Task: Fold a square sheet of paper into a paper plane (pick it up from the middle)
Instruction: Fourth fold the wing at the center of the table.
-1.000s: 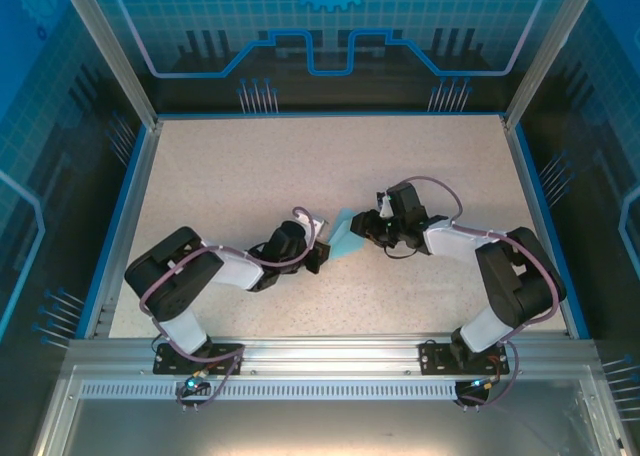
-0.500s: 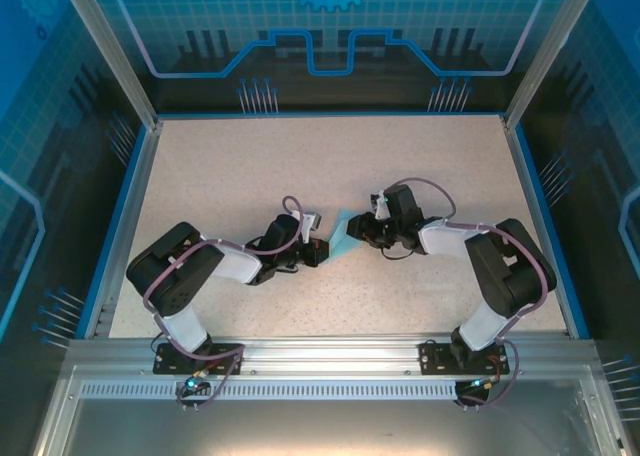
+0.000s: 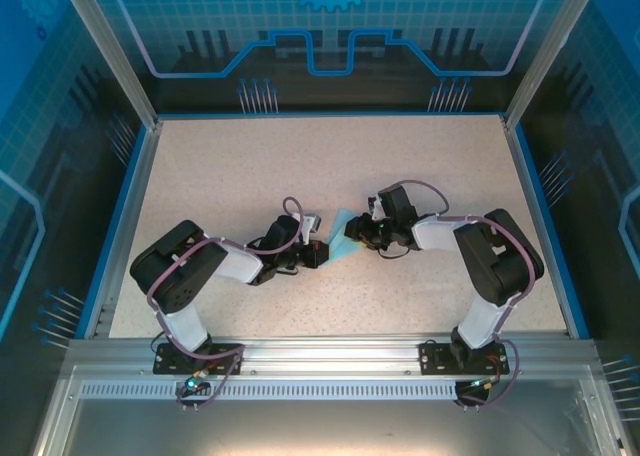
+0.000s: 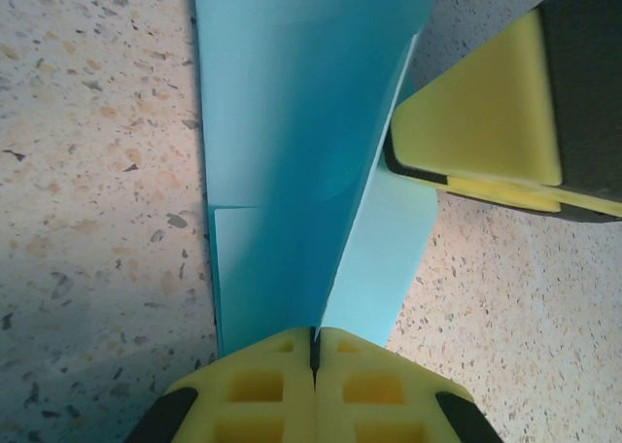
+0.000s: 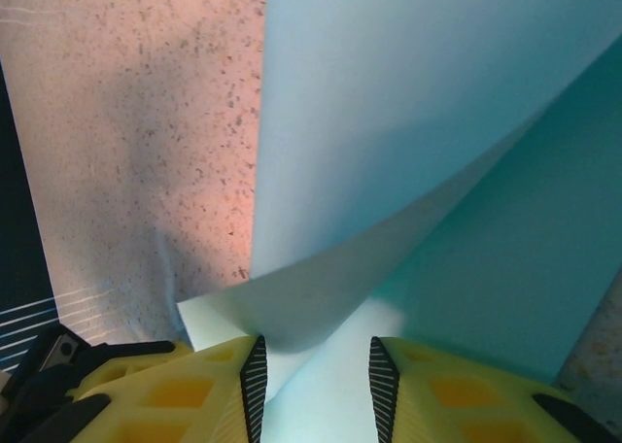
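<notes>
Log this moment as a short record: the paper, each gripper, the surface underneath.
paper: pale blue sheet of paper, partly folded, one part lifted, the rest lying on the table
left: left gripper shut, pads pinching the sheet at its crease
right: right gripper open, an edge of the sheet lying between the pads, not clamped
surface: speckled beige table
layout: the two grippers face each other across the sheet, near the table's middle
</notes>
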Controlling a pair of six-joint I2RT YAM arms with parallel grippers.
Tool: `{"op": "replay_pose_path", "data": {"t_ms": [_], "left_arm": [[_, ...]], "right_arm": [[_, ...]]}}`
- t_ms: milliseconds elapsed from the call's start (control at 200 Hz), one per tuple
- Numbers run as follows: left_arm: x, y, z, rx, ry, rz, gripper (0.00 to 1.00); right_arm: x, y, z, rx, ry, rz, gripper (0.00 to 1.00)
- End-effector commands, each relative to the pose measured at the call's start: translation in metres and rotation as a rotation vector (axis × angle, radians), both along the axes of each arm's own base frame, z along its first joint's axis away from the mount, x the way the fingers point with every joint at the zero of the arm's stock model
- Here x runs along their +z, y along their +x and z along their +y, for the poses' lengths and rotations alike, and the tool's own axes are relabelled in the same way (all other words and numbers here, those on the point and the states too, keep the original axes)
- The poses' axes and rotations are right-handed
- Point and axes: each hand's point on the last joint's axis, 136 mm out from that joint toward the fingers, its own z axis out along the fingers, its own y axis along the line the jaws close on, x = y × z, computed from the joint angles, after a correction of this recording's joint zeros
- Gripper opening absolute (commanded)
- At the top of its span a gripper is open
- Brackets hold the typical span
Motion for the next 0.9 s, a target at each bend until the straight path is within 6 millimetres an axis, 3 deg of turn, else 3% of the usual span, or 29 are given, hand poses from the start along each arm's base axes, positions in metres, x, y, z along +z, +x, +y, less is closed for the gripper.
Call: {"op": "replay_pose_path", "data": {"t_ms": [0,415,895], "left_arm": [[-0.003,-0.002,-0.001,-0.014,-0.012,0.028,0.03],[0.009,0.005,-0.008,-0.028,-0.044,0.061,0.26],[0.004,0.015,-0.017,-0.060,-0.012,0.094,0.29]], "right_arm": [[-0.005,-0.002,0.005,-0.006,-0.013,0.046,0.36],[-0.020,-0.010,-0.002,-0.018,-0.077,0.106,0.40],[-0.023,-0.012,-0.001,-0.008,-0.082,0.113,0.43]]}}
